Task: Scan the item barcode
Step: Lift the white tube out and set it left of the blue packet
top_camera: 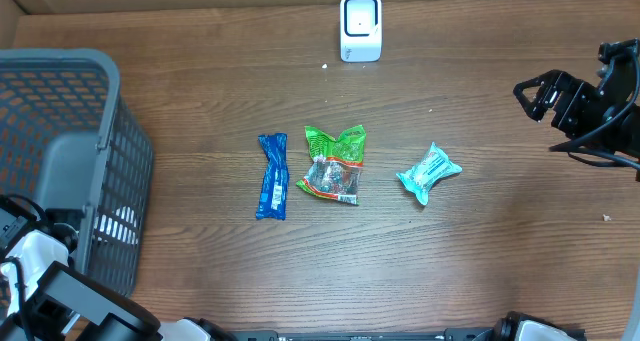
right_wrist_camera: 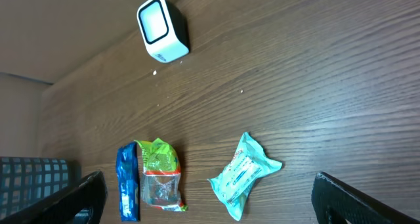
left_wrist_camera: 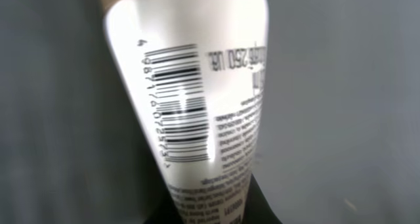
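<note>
At the far left a grey plastic mesh basket (top_camera: 60,56) stands on the brown wooden counter (top_camera: 480,251), and the left arm reaches into it. The left claw (left_wrist_camera: 210,214) is closed, and by the look of the left wrist view it grips the lower end of a white plastic tube (left_wrist_camera: 197,86), which fills that view. The tube's black barcode (left_wrist_camera: 177,106) faces the wrist camera.

The step in hand looks like lifting this tube out of the basket and carrying it to the scanner. To do it well, lift straight up clear of the basket wall. Then turn the wrist so the barcode faces the scanner window squarely. Glare already washes across part of the stripes, so a slight tilt may help.

Further right on the counter lie a blue foil wrapper (top_camera: 272,176) and, just beside it, a green and clear snack bag (top_camera: 333,166). Carry the tube above these. The small white box-shaped scanner (top_camera: 360,26) sits at the back edge with its window showing to the overhead camera. A crumpled teal packet (top_camera: 428,171) lies to the right, apart from the bag. At the far right the right claw (top_camera: 528,99) hovers with its jaws spread wide, holding and touching nothing.
</note>
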You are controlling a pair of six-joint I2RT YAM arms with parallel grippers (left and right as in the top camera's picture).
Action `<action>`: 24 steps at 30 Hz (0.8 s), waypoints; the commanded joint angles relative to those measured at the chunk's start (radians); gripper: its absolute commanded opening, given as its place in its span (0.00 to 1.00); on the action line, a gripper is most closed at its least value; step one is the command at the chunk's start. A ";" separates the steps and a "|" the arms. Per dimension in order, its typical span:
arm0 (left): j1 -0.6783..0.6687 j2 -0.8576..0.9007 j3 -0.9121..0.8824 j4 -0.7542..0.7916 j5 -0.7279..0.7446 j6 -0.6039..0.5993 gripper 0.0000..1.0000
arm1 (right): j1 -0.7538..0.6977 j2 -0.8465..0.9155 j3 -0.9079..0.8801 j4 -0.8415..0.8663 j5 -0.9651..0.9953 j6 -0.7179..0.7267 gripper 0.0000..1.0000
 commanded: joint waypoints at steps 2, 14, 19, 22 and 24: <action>-0.017 -0.018 0.051 -0.073 0.355 0.141 0.04 | -0.002 -0.001 0.027 0.001 -0.001 0.000 1.00; -0.019 -0.186 0.512 -0.440 0.415 0.215 0.04 | -0.002 -0.001 0.027 0.002 -0.001 0.000 1.00; -0.035 -0.213 0.745 -0.578 0.412 0.278 0.04 | -0.002 -0.001 0.027 0.005 -0.001 0.000 1.00; -0.097 -0.216 0.885 -0.659 0.412 0.360 0.04 | -0.002 -0.001 0.027 0.008 -0.001 0.000 1.00; -0.165 -0.216 0.967 -0.708 0.411 0.430 0.04 | -0.002 -0.001 0.027 0.009 -0.002 0.000 1.00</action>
